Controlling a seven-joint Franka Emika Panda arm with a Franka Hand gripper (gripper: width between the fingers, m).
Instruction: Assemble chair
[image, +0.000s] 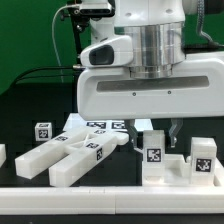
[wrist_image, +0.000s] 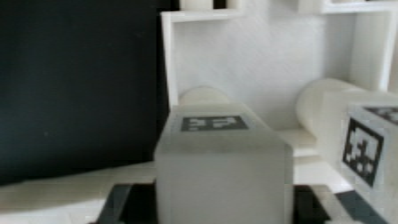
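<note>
A tagged white chair piece (image: 153, 160) stands on the white fixture directly beneath the robot's claw (image: 159, 131), whose fingers straddle the piece's two sides, though whether they already pinch it cannot be told.

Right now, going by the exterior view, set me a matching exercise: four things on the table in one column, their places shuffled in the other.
Things
1. small tagged cube
2. pronged part
3. upright tagged block
4. marker board

Places
A. directly below the gripper
B. lying flat in front, toward the exterior view's left
C. flat at the back, behind the pronged part
D. standing alone at the back, on the exterior view's left

Pairs: 1-D, 2-B, 3-A, 4-C
</note>
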